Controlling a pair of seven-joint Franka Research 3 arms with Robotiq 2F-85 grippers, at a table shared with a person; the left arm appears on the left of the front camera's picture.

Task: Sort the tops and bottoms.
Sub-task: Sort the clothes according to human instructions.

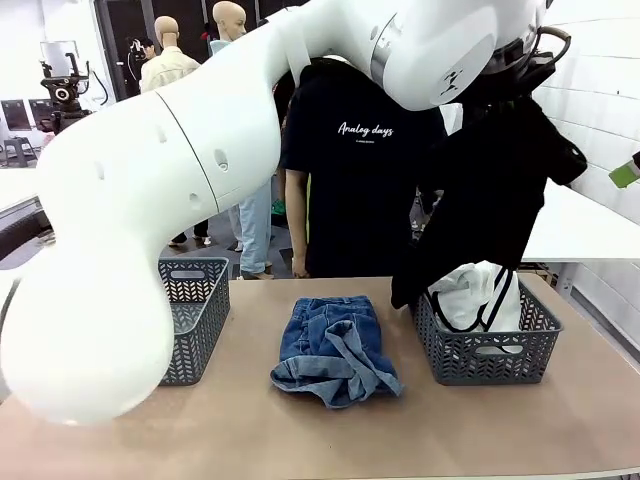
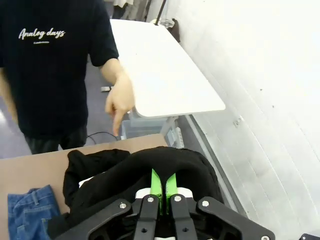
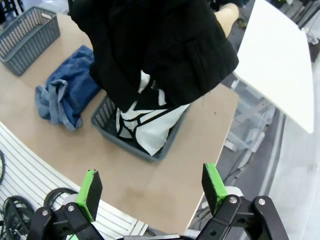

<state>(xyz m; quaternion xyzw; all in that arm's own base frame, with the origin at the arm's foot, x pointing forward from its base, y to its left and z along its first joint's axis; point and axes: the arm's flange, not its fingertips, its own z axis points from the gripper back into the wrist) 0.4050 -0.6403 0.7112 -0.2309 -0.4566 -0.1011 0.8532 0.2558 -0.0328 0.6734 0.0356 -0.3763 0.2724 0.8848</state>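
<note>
1. The right gripper [image 3: 152, 190] hangs above the near edge of the light brown table [image 1: 300, 430], on the near side of the grey plastic lattice basket [image 1: 490, 355]. Its green pads stand wide apart with nothing between them.
2. The crumpled faded blue denim garment [image 1: 335, 350] lies on the table just left of that basket. Its folds hide its cut.
3. A white garment with thin black piping [image 1: 480, 295] is heaped inside the basket and partly hidden by cloth hanging in front of it.
4. A second grey basket [image 1: 195, 310] stands well left of the first, with its left part cut off by the white left arm.
5. Above the basket, the left gripper [image 2: 162, 182] is clamped on a plain black garment [image 1: 490, 190]. The garment drapes down over the basket's far-left corner, and its bunched folds hide its shape.
6. Beyond the basket stands a person in a black T-shirt [image 1: 365, 130] printed "Analog days". The smaller line beneath is too small to read. The person's hand [image 2: 120, 102] points downward.
</note>
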